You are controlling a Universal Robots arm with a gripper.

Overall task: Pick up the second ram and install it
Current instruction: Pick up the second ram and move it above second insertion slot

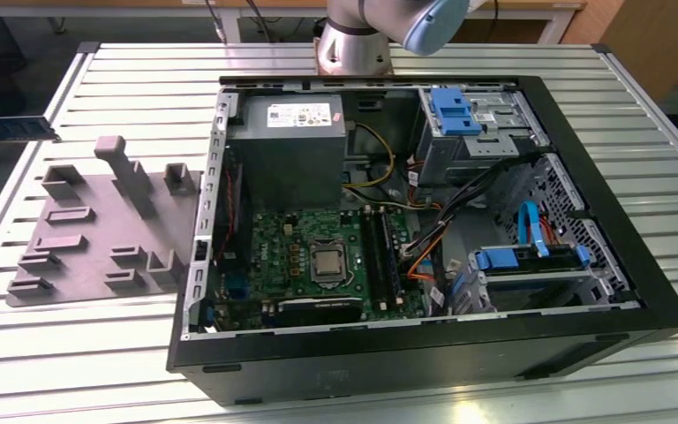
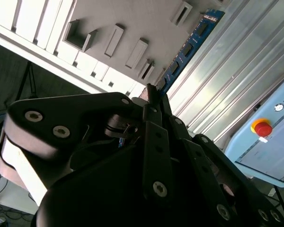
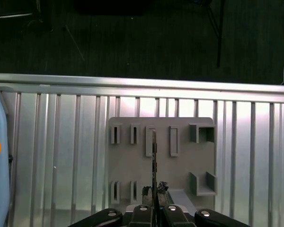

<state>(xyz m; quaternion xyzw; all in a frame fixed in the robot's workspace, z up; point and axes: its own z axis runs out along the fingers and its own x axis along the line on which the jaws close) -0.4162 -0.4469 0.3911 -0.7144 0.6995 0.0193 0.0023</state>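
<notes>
Ribbed aluminium tabletop [image 3: 61,151] lies under the wrist cameras. Nearest is the black two-finger gripper [image 3: 154,195], its fingers [image 2: 151,113] clamped on one end of the second ram [image 2: 189,45], a slim blue-green circuit board with dark chips. The board juts straight out past the fingertips and shows edge-on in the first wrist view. Beyond it, well apart, is a grey plastic holder plate [image 3: 180,165] with slotted blocks. Farther off, an open black computer case [image 1: 433,353] sits just beside that plate, toward the exterior view's right.

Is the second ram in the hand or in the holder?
In the hand: both wrist views show it shut on the second ram, above the grey holder.
</notes>
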